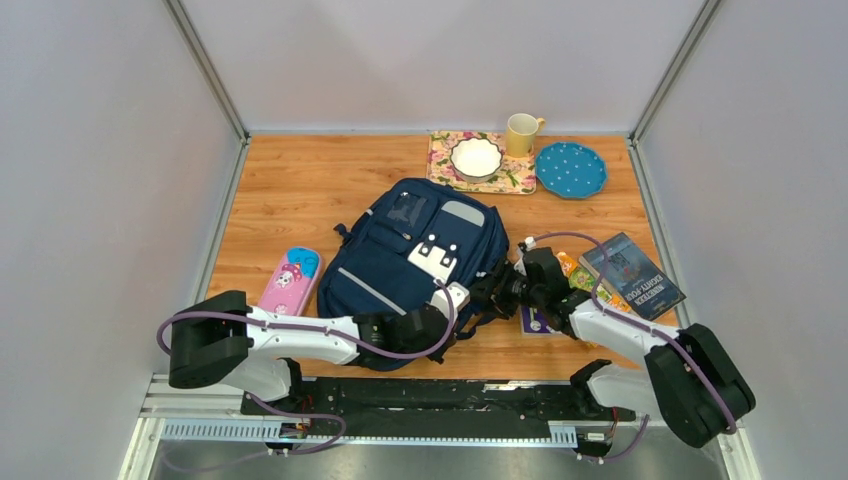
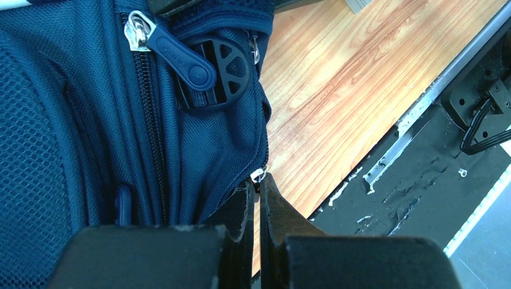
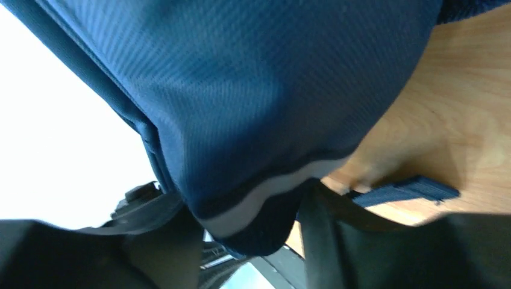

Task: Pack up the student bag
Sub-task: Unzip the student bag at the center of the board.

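Dark fingers of my left gripper [image 2: 259, 195] press together just under a small zipper slider [image 2: 258, 175] on the student bag [image 1: 410, 255], which lies flat on the table [image 1: 300, 180]. That placement is probably meant to unzip it. My right gripper [image 3: 241, 201], spread, straddles the bag's striped corner, I judge to steady it.

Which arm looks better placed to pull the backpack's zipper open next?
Left, probably: the left gripper is shut beside a silver zipper pull at the edge of the student bag; the right gripper only straddles a fabric corner.

One student bag [image 1: 400, 260], one mug [image 1: 521, 134], one bowl [image 1: 476, 157]
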`<state>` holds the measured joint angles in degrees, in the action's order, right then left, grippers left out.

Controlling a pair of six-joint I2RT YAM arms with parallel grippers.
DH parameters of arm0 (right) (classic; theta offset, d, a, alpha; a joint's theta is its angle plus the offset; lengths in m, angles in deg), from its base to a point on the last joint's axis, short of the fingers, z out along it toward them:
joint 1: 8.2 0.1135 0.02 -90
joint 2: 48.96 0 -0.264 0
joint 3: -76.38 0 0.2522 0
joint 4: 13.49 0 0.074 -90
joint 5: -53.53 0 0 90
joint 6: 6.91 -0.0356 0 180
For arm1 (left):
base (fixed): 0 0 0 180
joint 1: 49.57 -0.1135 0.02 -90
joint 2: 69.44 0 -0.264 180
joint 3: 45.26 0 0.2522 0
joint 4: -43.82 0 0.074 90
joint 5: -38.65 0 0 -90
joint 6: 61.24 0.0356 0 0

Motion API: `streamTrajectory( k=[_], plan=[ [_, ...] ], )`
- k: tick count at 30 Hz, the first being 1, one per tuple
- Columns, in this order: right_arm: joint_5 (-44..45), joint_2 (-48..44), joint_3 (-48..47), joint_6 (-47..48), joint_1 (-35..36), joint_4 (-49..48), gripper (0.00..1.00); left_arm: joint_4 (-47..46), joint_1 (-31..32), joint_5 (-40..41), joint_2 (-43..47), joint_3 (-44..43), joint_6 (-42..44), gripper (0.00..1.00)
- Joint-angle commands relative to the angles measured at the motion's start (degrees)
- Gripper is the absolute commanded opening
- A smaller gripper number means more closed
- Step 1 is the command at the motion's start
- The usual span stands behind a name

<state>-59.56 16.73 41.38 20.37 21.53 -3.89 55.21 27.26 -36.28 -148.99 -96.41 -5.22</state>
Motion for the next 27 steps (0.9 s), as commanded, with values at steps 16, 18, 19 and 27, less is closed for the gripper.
streamTrajectory(
  k=[16, 18, 19, 27],
  plan=[
    [-5.2, 12.8, -21.9, 16.1, -12.1, 12.5, 0.00, 27.0, 0.2, -0.7, 10.1, 6.1, -14.0, 0.00],
    [-6.3, 13.6, -22.7, 17.0, -12.1, 13.3, 0.00, 28.4, 0.1, -2.0, 10.2, 4.9, -14.5, 0.00],
    [-5.8, 13.9, -23.2, 18.0, -12.2, 14.1, 0.00, 29.1, -0.1, -2.8, 9.7, 3.5, -14.4, 0.00],
    [-8.2, 19.2, -28.7, 27.9, -13.4, 21.5, 0.51, 16.6, 0.1, -7.0, 10.7, 7.7, -12.3, 0.00]
  ],
)
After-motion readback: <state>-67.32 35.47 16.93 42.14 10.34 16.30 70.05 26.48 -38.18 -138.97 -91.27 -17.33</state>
